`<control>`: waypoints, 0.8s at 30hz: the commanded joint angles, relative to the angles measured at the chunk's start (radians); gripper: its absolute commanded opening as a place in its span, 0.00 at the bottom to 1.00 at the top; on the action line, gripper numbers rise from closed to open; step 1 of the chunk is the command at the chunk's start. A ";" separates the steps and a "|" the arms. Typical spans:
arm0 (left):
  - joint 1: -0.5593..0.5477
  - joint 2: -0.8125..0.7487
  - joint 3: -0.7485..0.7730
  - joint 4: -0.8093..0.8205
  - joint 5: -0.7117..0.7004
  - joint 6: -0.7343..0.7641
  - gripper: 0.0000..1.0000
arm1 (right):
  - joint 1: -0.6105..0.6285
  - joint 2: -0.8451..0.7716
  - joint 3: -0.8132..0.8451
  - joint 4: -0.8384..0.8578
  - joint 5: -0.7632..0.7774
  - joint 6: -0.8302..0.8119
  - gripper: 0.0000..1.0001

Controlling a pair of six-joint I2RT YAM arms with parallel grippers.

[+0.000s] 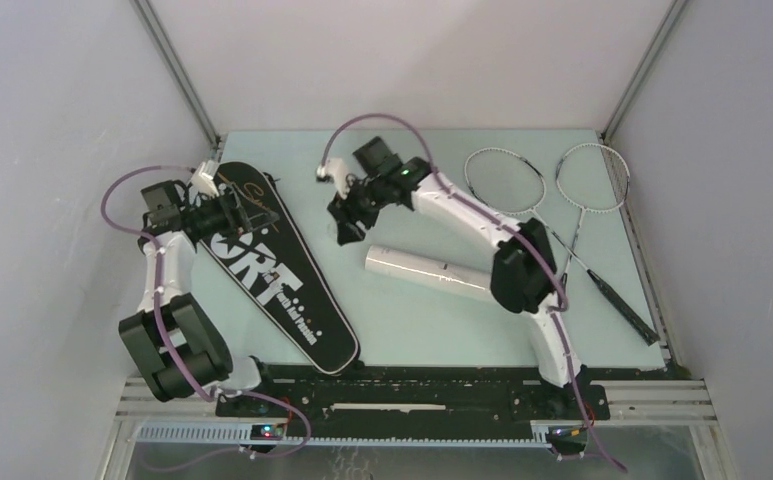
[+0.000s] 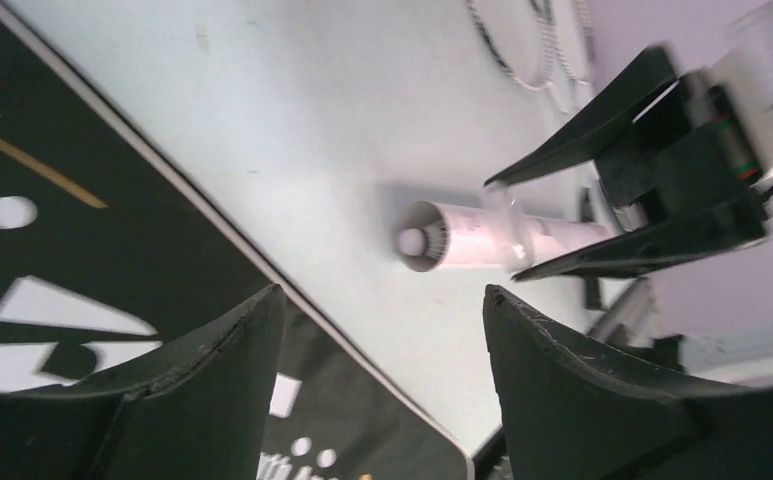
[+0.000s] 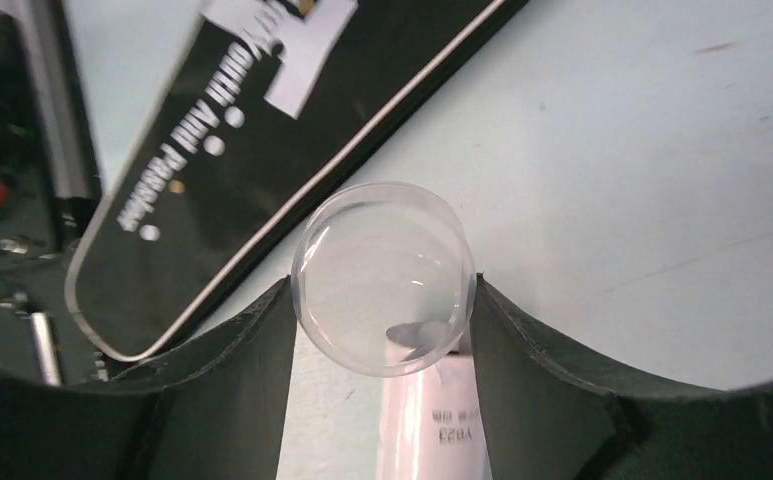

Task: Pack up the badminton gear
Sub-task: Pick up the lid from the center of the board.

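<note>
As it lies, tube (image 1: 427,272) looks white.

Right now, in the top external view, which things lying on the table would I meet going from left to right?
black bag → white tube → pair of crossed racquets

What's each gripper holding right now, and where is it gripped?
The right gripper pinches the clear cap across its rim, a finger on each side. The left gripper is open, holding nothing.
</note>
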 commanded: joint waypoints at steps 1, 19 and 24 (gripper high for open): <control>-0.072 -0.008 -0.002 0.102 0.145 -0.183 0.76 | -0.057 -0.164 -0.034 0.069 -0.170 0.116 0.59; -0.411 0.148 -0.080 1.871 0.059 -1.837 0.69 | -0.203 -0.370 -0.125 0.175 -0.413 0.273 0.59; -0.437 0.173 -0.098 1.866 0.043 -1.821 0.66 | -0.204 -0.392 -0.149 0.184 -0.426 0.272 0.59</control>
